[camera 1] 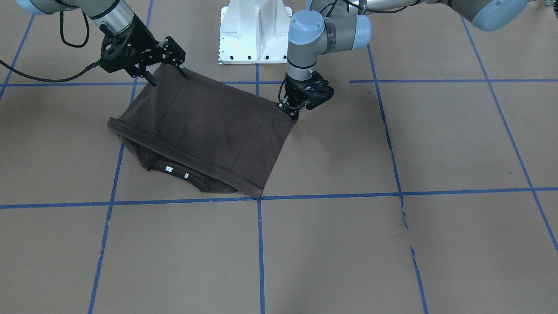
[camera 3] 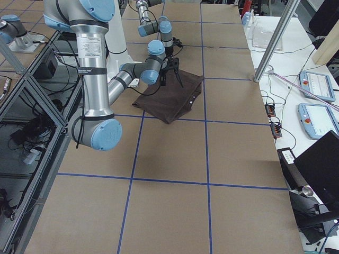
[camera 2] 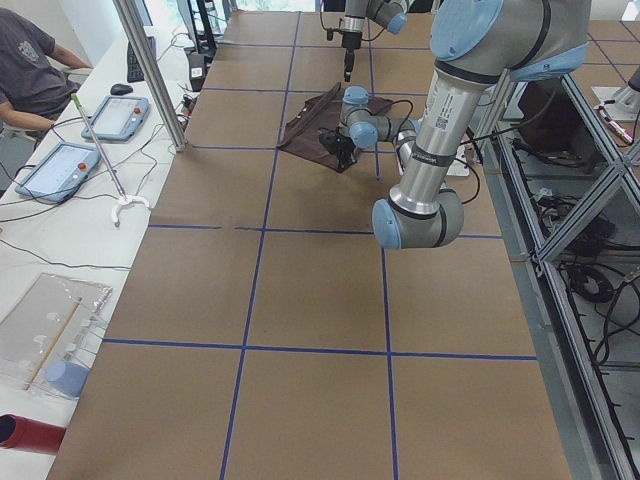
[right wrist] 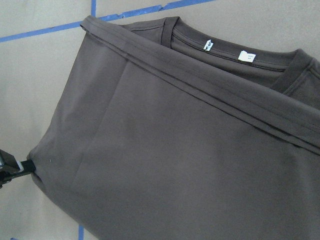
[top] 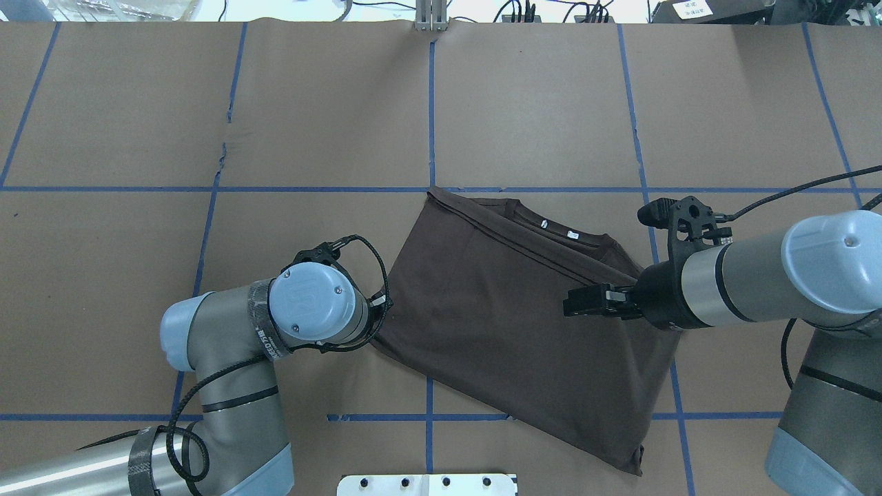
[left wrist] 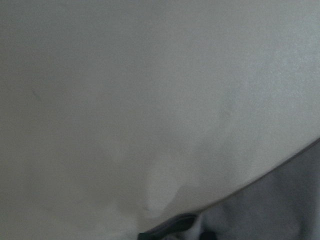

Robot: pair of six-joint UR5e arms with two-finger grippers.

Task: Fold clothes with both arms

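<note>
A wide desk [camera 1: 348,244] covered in brown paper, marked into large squares by blue tape lines [camera 1: 260,253]. The indoor light is even and bright. Along one side runs a white side table [camera 2: 60,240] with two grey tablets [camera 2: 58,168], cables and a slanted metal pole [camera 2: 152,75]. A seated person [camera 2: 30,70] shows at its far end. Aluminium framing [camera 2: 560,345] borders the other side.

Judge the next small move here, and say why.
Probably keep the left end effector closed and drag the shirt's corner round. The T-shirt already lies folded in half, with its hem just short of the collar. The right end effector stands open over one fold corner, while the left looks pinched on the other.
</note>
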